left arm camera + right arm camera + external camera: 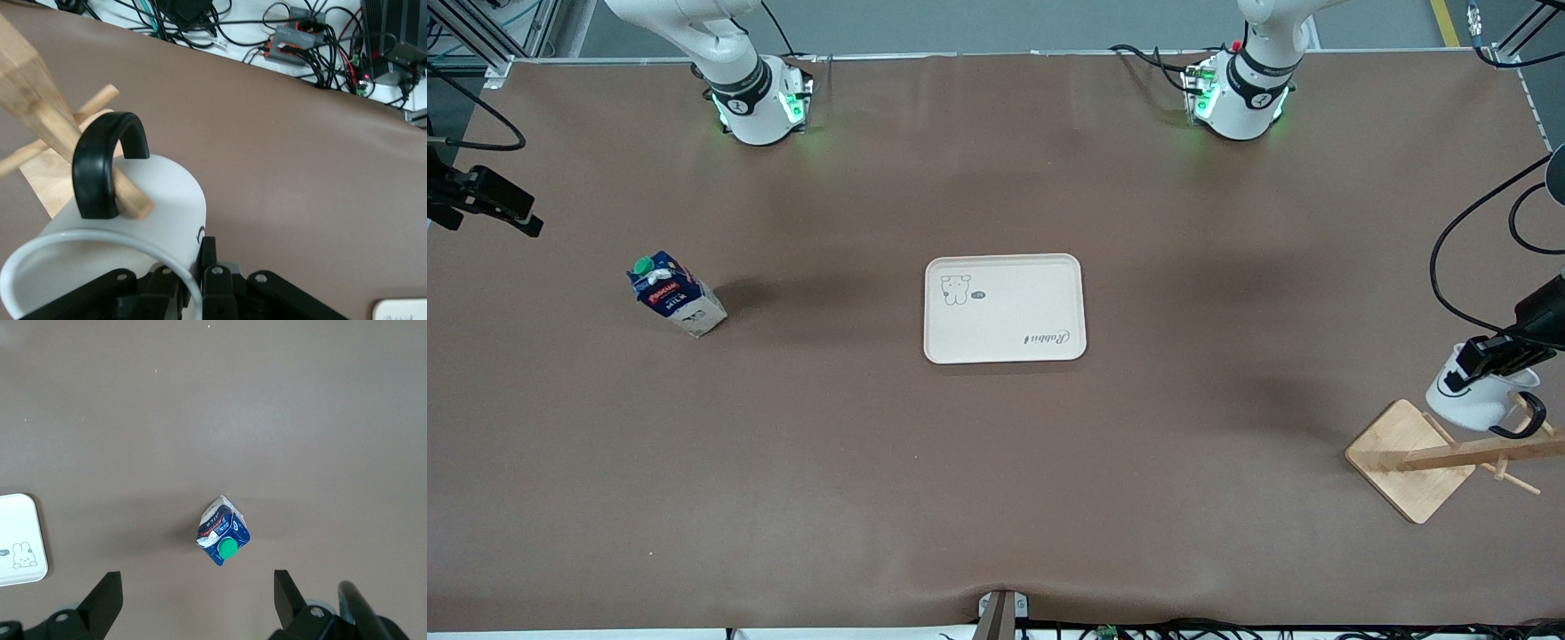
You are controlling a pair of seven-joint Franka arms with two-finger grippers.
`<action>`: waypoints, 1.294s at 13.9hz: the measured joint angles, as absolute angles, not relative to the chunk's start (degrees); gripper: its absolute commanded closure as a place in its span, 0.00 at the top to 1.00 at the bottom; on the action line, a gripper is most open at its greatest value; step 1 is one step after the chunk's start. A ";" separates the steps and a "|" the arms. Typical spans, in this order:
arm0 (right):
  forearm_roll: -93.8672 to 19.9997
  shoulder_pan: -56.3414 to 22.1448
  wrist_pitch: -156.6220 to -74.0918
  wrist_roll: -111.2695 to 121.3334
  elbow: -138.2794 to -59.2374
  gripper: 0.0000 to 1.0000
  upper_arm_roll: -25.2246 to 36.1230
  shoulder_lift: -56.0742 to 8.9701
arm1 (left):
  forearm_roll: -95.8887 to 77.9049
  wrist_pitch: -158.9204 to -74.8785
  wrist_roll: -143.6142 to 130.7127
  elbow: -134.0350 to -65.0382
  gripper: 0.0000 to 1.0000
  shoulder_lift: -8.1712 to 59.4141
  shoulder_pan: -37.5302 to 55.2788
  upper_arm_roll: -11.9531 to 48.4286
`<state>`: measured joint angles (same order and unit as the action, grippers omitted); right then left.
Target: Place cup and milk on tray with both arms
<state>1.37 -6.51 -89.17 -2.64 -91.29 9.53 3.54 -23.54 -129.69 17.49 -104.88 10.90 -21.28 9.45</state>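
Observation:
The cream tray [1005, 308] lies at the table's middle. The milk [674, 293] stands toward the right arm's end of the table, apart from the tray. My right gripper [197, 600] is open and empty, high over the milk [223, 540]; its black hand shows at the front view's edge [489, 200]. My left gripper [1494, 356] is shut on the rim of the white cup [1476, 404] at the wooden rack. In the left wrist view, one finger [208, 263] presses the cup's [160, 193] outer wall. A rack peg [130, 193] passes through the black handle [100, 167].
The wooden rack [1409, 458], with a square base and a tilted pole with pegs, stands near the left arm's end of the table, nearer the front camera than the tray. Cables and electronics [300, 40] lie off the table's edge. The tray's corner shows in the right wrist view [20, 540].

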 measured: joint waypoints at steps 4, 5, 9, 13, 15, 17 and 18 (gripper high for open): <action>1.37 -6.51 -89.17 -2.64 -91.29 1.00 9.52 3.54 | -20.47 -126.85 15.87 -104.75 0.00 9.72 -20.93 9.73; 1.37 -6.51 -89.17 -2.64 -91.29 1.00 9.52 3.54 | -19.83 -126.17 15.83 -104.50 0.00 9.58 -20.87 9.83; 1.37 -6.50 -89.17 -2.64 -91.29 1.00 9.52 3.54 | -16.29 -121.90 15.79 -101.65 0.00 9.53 -20.82 10.09; 1.37 -6.46 -89.16 -2.64 -91.29 1.00 9.54 3.43 | -12.74 -119.97 15.77 -100.13 0.00 9.53 -20.82 10.09; 1.37 -6.39 -89.16 -2.65 -91.29 1.00 9.56 3.13 | -12.68 -118.89 15.26 -99.55 0.00 9.53 -20.69 10.46; 1.37 -6.07 -89.16 -2.65 -91.29 1.00 9.58 2.90 | -12.63 -117.63 11.86 -99.18 0.00 9.53 -20.21 11.64; 1.37 -5.85 -89.16 -2.65 -91.29 1.00 9.58 2.82 | -12.60 -116.86 9.95 -99.09 0.00 9.53 -19.95 12.52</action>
<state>1.37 -5.85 -89.16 -2.65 -91.29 9.58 2.82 -12.60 -116.86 9.95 -99.09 9.53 -19.95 12.52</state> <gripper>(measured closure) 0.000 0.930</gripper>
